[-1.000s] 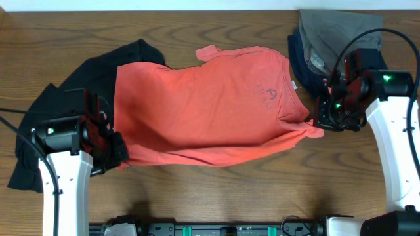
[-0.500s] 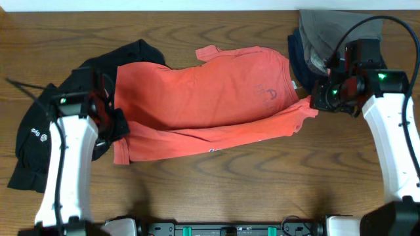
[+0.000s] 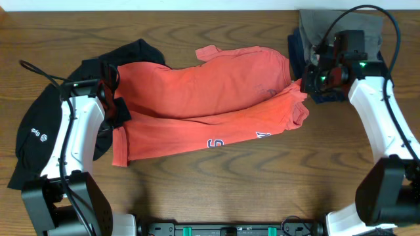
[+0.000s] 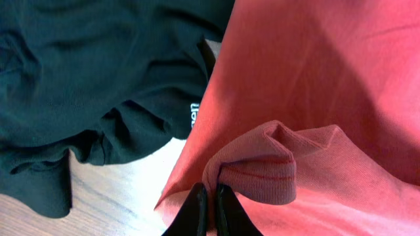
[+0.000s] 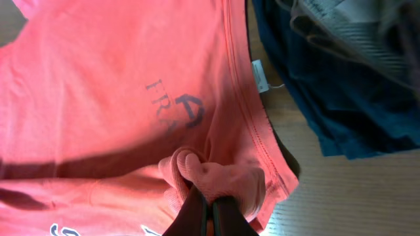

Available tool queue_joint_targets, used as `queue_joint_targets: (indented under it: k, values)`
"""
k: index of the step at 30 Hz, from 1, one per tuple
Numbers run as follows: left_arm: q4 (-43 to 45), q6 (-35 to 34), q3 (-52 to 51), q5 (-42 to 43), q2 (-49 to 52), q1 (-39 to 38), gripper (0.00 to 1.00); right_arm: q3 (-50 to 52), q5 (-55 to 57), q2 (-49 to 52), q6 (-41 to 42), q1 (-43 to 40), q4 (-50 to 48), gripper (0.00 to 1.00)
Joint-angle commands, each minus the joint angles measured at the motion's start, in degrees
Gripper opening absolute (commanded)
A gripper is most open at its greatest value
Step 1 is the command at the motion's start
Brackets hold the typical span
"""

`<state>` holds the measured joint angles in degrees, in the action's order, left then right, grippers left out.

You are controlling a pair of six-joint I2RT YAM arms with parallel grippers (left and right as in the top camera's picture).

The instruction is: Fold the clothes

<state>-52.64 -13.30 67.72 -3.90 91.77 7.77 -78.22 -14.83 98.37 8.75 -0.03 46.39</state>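
Note:
The orange-red T-shirt (image 3: 203,98) lies spread across the table's middle, its near edge lifted and folded back so white-and-navy lettering (image 3: 216,142) shows. My left gripper (image 3: 117,107) is shut on the shirt's left hem, seen bunched in the left wrist view (image 4: 209,191). My right gripper (image 3: 306,82) is shut on the shirt's right hem, bunched in the right wrist view (image 5: 209,196). The black top (image 3: 52,124) with a small white logo (image 3: 36,134) lies at the left, partly under the shirt.
A pile of grey and navy garments (image 3: 328,33) sits at the back right corner, close to my right gripper; it also shows in the right wrist view (image 5: 341,85). Bare wooden table (image 3: 230,190) runs along the front.
Both grippers have carried the shirt's near edge down and toward the back of the table, folding it over. The lettering on the underside has come into view.

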Motion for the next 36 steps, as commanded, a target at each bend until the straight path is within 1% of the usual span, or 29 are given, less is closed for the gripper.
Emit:
queue_joint_targets:
  k: [1,9,18,19,21,22,23,24,27,29,31,34,36]
  values:
    - [0.76,-0.76,-0.15,-1.77,0.79,0.26,0.06,-0.09,-1.31,2.64,-1.90,1.60,-0.61,0.01]
    - [1.77,-0.74,-0.17,-3.04,2.05,0.26,0.06,-0.09,-1.29,5.84,-2.62,3.39,-4.09,0.01]
    - [1.75,-0.72,-0.35,-3.06,5.99,0.26,0.06,-0.09,-0.98,5.86,-2.64,2.60,-3.34,0.01]
    - [1.75,-0.72,-0.35,-3.06,6.25,0.26,0.09,-0.09,-0.81,5.86,-2.64,2.62,-3.28,0.03]
    - [1.55,-0.72,-0.35,-3.04,6.45,0.24,0.39,-0.09,-0.83,5.86,-3.39,2.62,-3.08,0.38]
    - [1.38,-0.72,-0.35,-3.04,6.45,0.24,0.52,-0.09,-0.81,5.86,-3.93,2.62,-3.04,0.62]
    - [1.29,-0.66,-0.35,-3.04,6.45,0.24,0.59,-0.09,-0.81,5.86,-4.55,2.62,-3.02,0.68]
    - [1.11,-0.35,-0.35,-3.02,6.45,0.26,0.67,-0.09,-0.79,5.81,-4.87,2.56,-2.97,0.71]
    - [0.66,1.90,-0.28,-3.02,6.25,0.26,0.78,-0.37,-1.07,5.66,-5.20,2.23,-2.82,0.72]
    - [-0.15,3.21,0.39,-2.99,5.84,0.24,0.82,-1.27,-1.84,5.29,-5.22,1.92,-2.36,0.71]
    - [-1.62,3.41,2.01,-2.99,5.20,0.24,0.86,-3.02,-2.16,4.87,-5.25,1.79,-1.29,0.68]
    - [-3.74,3.67,5.18,-3.02,3.76,0.24,0.88,-7.89,-2.14,4.31,-6.32,1.92,2.29,0.66]
    - [-5.20,4.33,7.69,-2.97,2.51,0.24,0.92,-11.72,-2.14,4.28,-7.39,2.05,5.31,0.65]
